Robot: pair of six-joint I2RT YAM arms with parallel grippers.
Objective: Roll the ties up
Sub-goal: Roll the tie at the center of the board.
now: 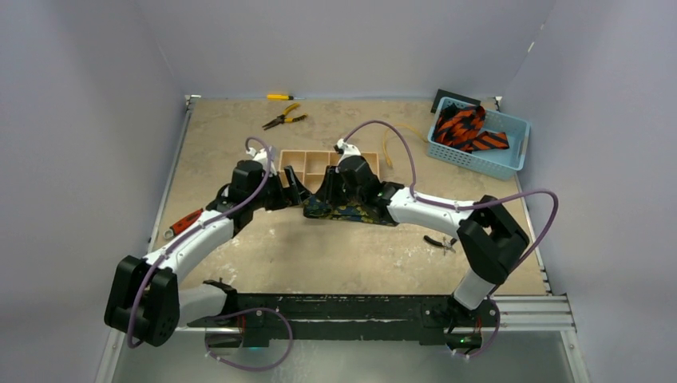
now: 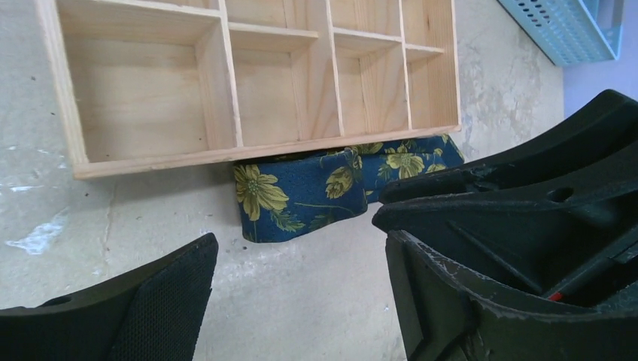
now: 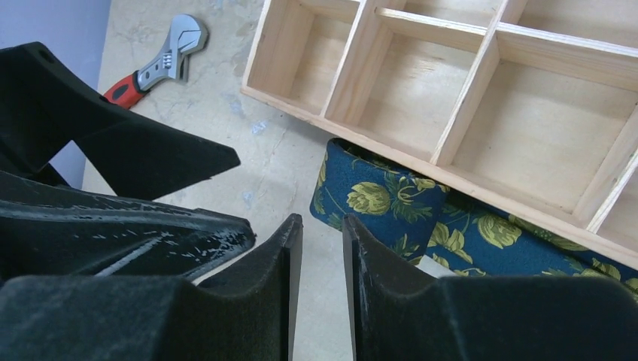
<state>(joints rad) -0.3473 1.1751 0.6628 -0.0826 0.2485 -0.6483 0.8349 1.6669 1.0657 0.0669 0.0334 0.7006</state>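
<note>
A dark navy tie (image 2: 301,197) with yellow flowers lies bunched on the table against the front wall of a wooden divider tray (image 2: 263,151). In the top view the tie (image 1: 345,213) runs from near the left gripper to beneath the right one. My left gripper (image 2: 297,242) is open, its fingers apart on either side of the tie's folded end and a little short of it, holding nothing. My right gripper (image 3: 322,222) stands with a narrow gap and only bare table between its pads; the tie (image 3: 376,197) lies just beyond its tips. Orange-red ties (image 1: 467,129) with black stripes lie in the blue basket (image 1: 511,164).
The tray's (image 1: 315,159) compartments hold nothing. Yellow pliers (image 1: 283,120) and a yellow screwdriver (image 1: 279,96) lie at the back. A red-handled wrench (image 3: 154,64) lies at the left, black pliers (image 1: 439,242) at the right, and a thin yellow cord (image 1: 389,148) by the tray.
</note>
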